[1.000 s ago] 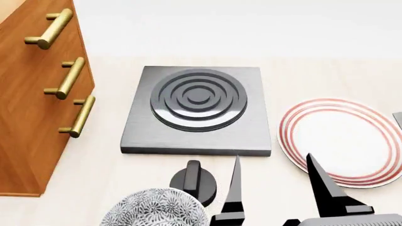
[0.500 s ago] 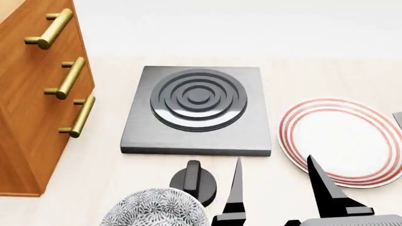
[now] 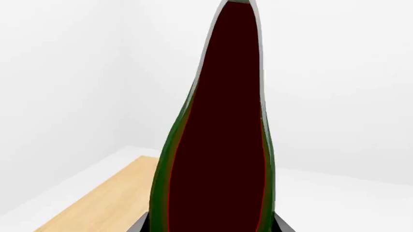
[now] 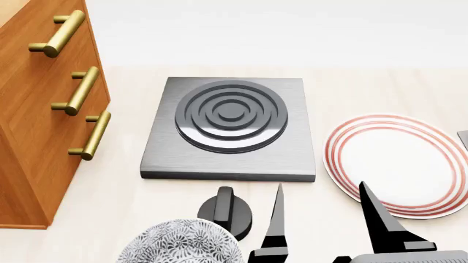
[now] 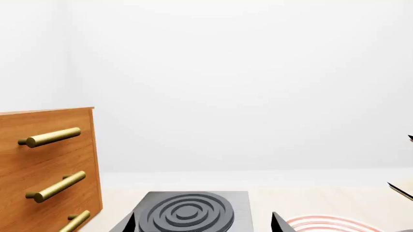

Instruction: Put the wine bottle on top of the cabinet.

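The wine bottle (image 3: 219,145), dark green glass with a dark red inside, fills the left wrist view and stands upright between the jaws. My left gripper (image 3: 213,226) is shut on its lower body. The bottle's neck top and label are out of frame. Neither the bottle nor the left gripper shows in the head view. The cabinet (image 4: 36,137), orange-brown with brass bar handles (image 4: 80,90), stands at the left and also shows in the right wrist view (image 5: 45,159). My right gripper (image 4: 320,185) is open and empty, low in front of the stove plate (image 5: 203,217).
A grey square stove plate (image 4: 230,129) with ringed burner lies at centre. A white plate with red rings (image 4: 398,164) is at right. A patterned bowl (image 4: 179,244) and black knob (image 4: 225,211) are near the front. Pale wood (image 3: 96,203) shows to the left of the bottle.
The right gripper's fingers have drifted very slightly right and down in the head view. Nothing else has moved.
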